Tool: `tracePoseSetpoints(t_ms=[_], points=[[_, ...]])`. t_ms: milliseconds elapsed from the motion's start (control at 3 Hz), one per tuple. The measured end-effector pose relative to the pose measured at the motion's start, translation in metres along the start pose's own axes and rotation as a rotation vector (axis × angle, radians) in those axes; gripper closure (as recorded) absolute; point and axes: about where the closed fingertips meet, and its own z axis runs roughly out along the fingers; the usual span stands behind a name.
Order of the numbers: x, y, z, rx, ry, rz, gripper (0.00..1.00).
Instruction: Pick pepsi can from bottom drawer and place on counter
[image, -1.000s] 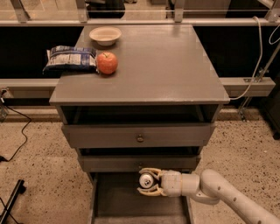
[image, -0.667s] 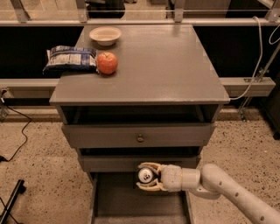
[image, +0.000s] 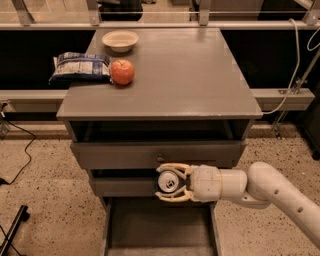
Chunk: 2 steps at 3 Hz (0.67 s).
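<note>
The small dark blue pepsi can (image: 168, 182) with a silver top is clamped in the cream two-finger hand (image: 160, 183). One finger (image: 172, 167) curves over the can and the other lies under it. The can is turned so that its silver top faces the camera. It lies off the tray floor and is seen against a grey drawer front (image: 120, 186), just above the back edge of the bottom drawer (image: 150, 227). That drawer is a shallow dark grey tray pulled out furthest of all, and the can is not resting in it.

The hand joins a thick white arm (image: 280, 192) that enters from the lower right.

Above the can is a grey drawer with a small knob (image: 159, 158). It stands slightly pulled out, and its interior is too dark to show any contents.

The broad flat grey top surface (image: 185, 75) of the cabinet carries three things near its left and back edges:
- a shallow cream bowl (image: 120, 40) at the back
- a round red apple (image: 122, 71) in front of the bowl
- a crinkled blue-and-white snack bag (image: 80, 67), touching the apple's left side and overhanging the surface's left edge

The cabinet stands on a speckled floor (image: 45, 200).
</note>
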Motion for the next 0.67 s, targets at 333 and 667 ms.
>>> tracePoseSetpoints(t_ms=[333, 667], points=[[-0.068, -0.016, -0.005, -0.075, 0.003, -0.027, 1.00], [-0.121, -0.038, -0.023, -0.123, 0.045, 0.017, 1.00]])
